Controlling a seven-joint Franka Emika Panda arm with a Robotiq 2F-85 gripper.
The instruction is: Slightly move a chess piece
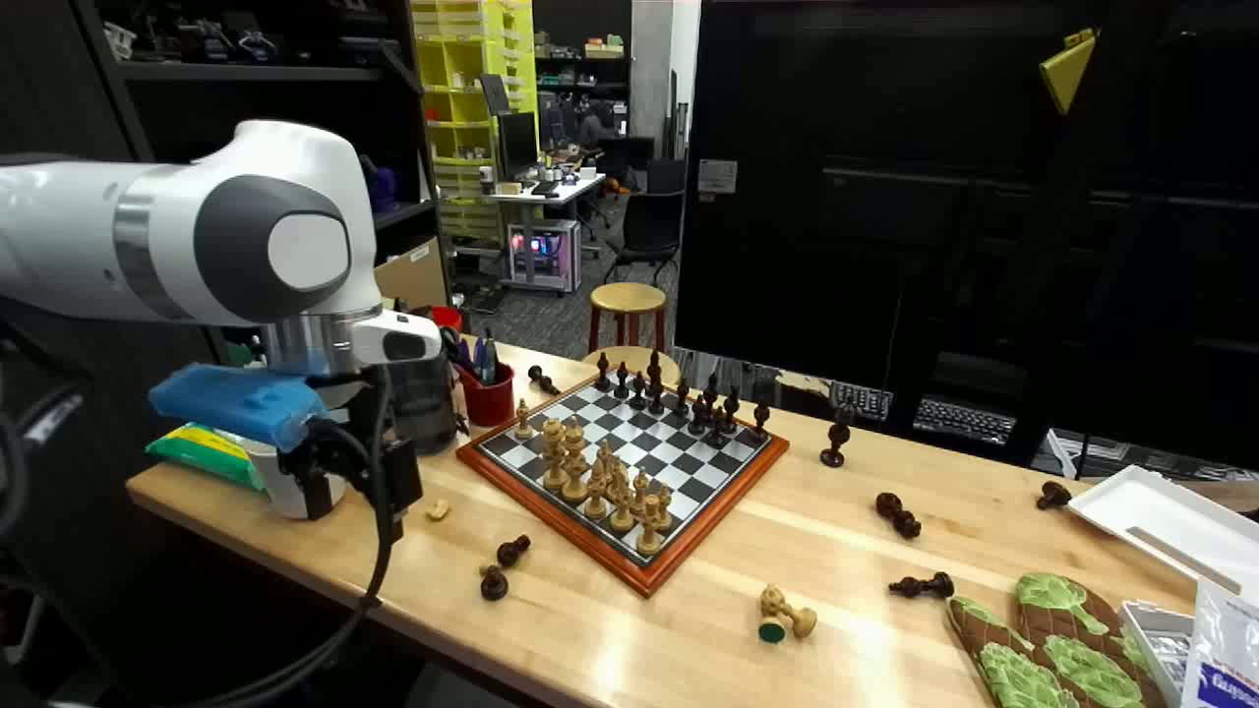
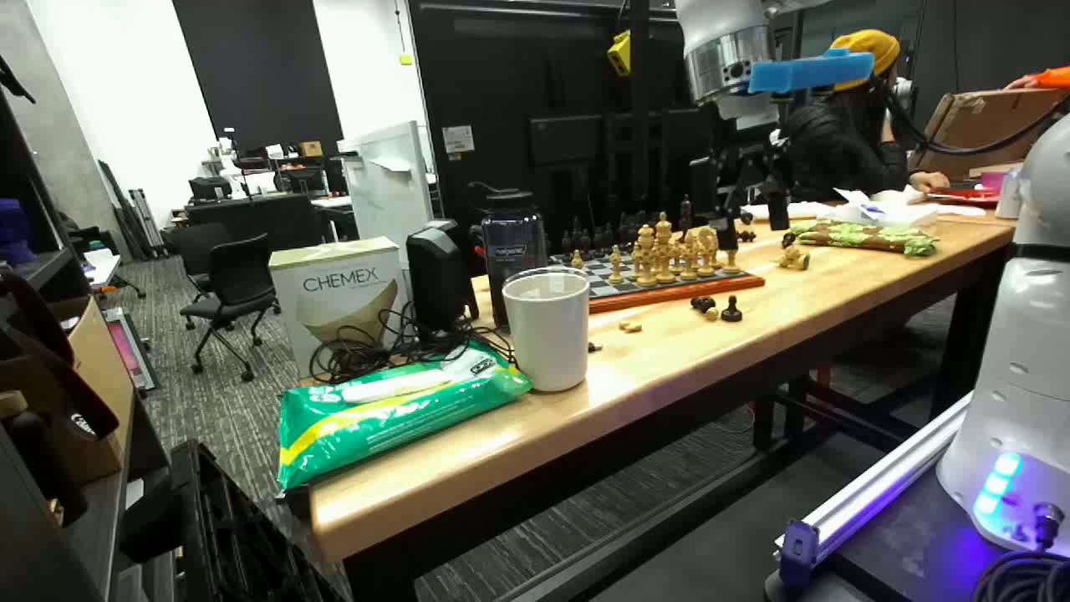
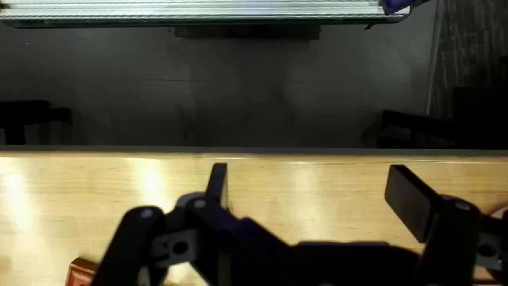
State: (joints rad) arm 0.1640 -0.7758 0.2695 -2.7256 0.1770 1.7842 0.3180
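Wooden table (image 1: pixel 816 531): stretched across the scene, shone with glare toward the near edge.
White arm (image 1: pixel 69 226): extended in from the left in an exterior view, bent downward at the wrist, carried a blue block (image 1: pixel 236 401).
Chessboard (image 1: pixel 679 462): lay flat on the table, framed in red-brown wood.
Leaf-patterned cloth (image 1: pixel 1087 666): lay at the near right in an exterior view.
Green packet (image 2: pixel 401 426): lay at the near left end of the table in an exterior view, just beside a white cup (image 2: pixel 547 334).
Gripper (image 3: pixel 313 193): hung pointing down over the near edge of the table in the wrist view, held fingers (image 3: pixel 408 204) spread wide apart.
Red holder (image 1: pixel 489 401): stood beside the chessboard's left corner, held pens (image 1: pixel 489 362).
Pale chess pieces (image 1: pixel 554 462): stood upright, clustered on the chessboard's near left side.
Dark chess pieces (image 1: pixel 656 393): stood upright on the chessboard's far right side.
Lone dark piece (image 1: pixel 837 436): stood upright on the table, near the chessboard's right corner.
Toppled pale pieces (image 1: pixel 787 611): lay close together, right of the chessboard's near corner.
Toppled dark pieces (image 1: pixel 897 514): lay scattered farther right.
Dark pawn (image 2: pixel 731 309): stood upright off the chessboard's near side in an exterior view; could not tell the task's own piece from the rest.
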